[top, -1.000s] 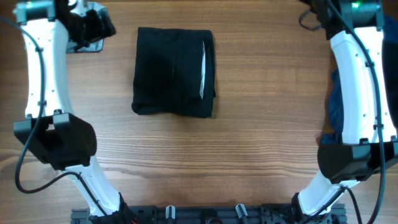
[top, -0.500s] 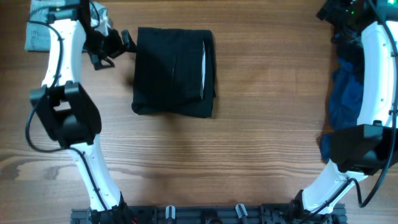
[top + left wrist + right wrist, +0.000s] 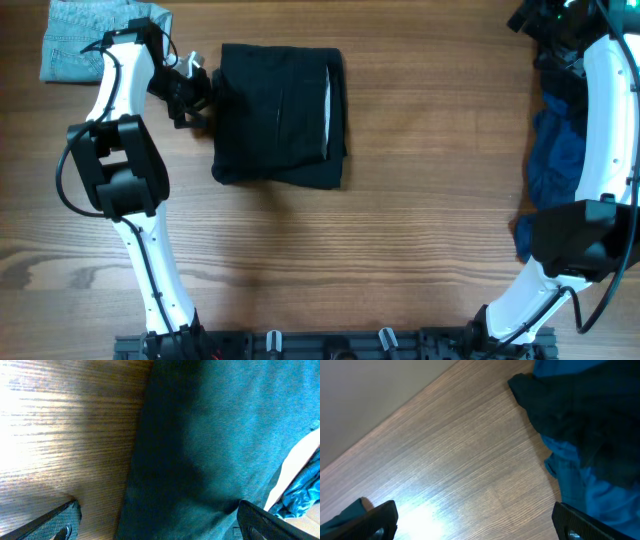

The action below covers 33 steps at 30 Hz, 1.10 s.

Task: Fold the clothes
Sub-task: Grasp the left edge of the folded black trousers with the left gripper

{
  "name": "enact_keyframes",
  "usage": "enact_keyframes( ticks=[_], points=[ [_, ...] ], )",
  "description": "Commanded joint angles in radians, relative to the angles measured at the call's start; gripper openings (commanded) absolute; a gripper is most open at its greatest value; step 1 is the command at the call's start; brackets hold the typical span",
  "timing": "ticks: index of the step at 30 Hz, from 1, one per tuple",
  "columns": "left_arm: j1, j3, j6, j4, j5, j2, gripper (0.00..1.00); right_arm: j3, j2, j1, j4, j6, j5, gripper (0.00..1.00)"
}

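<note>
A folded black garment (image 3: 281,115) lies on the wooden table at the upper middle, a white strip showing near its right edge. My left gripper (image 3: 200,92) is open at the garment's left edge; in the left wrist view bare wood and the dark cloth's edge show between the spread fingers. A folded light-blue denim piece (image 3: 88,38) lies at the far left corner. A pile of blue and dark clothes (image 3: 553,150) sits at the right edge. My right gripper (image 3: 540,22) is open and empty over the far right corner; its wrist view shows the pile (image 3: 585,435) beside bare wood.
The table's far edge shows in the right wrist view (image 3: 395,415), with a pale wall beyond. A black rail (image 3: 330,345) runs along the near edge between the two arm bases.
My left gripper has swung from the far left corner rightward and down to the black garment's left edge, uncovering the denim piece. The right arm shifted slightly at the far right corner.
</note>
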Motion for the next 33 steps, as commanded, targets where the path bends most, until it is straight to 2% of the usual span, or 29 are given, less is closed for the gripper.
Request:
enact_keyframes(
  ticks=[1, 10, 16, 22, 30, 32, 33],
  points=[
    [0.003, -0.018, 0.047, 0.020, 0.043, 0.019, 1.00, -0.004, 0.000, 0.003, 0.011, -0.009, -0.035, 1.00],
    [0.000, -0.019, 0.072, 0.022, 0.052, 0.049, 1.00, -0.004, 0.000, 0.003, 0.022, -0.007, -0.098, 1.00],
    [-0.002, -0.019, 0.072, 0.024, 0.129, 0.100, 1.00, -0.004, 0.000, 0.003, 0.024, -0.006, -0.106, 1.00],
    [-0.031, -0.023, 0.124, 0.026, 0.131, 0.130, 1.00, -0.004, 0.000, 0.003, 0.024, -0.007, -0.138, 1.00],
    [-0.076, -0.035, 0.124, 0.035, 0.134, 0.165, 1.00, -0.004, 0.000, 0.003, 0.020, -0.006, -0.161, 1.00],
    [-0.081, -0.035, 0.124, 0.042, 0.134, 0.169, 0.95, -0.004, 0.000, 0.003, 0.020, -0.007, -0.166, 1.00],
    [-0.082, -0.035, 0.124, 0.043, 0.135, 0.169, 0.87, -0.004, 0.000, 0.003, 0.020, -0.006, -0.166, 1.00]
  ],
)
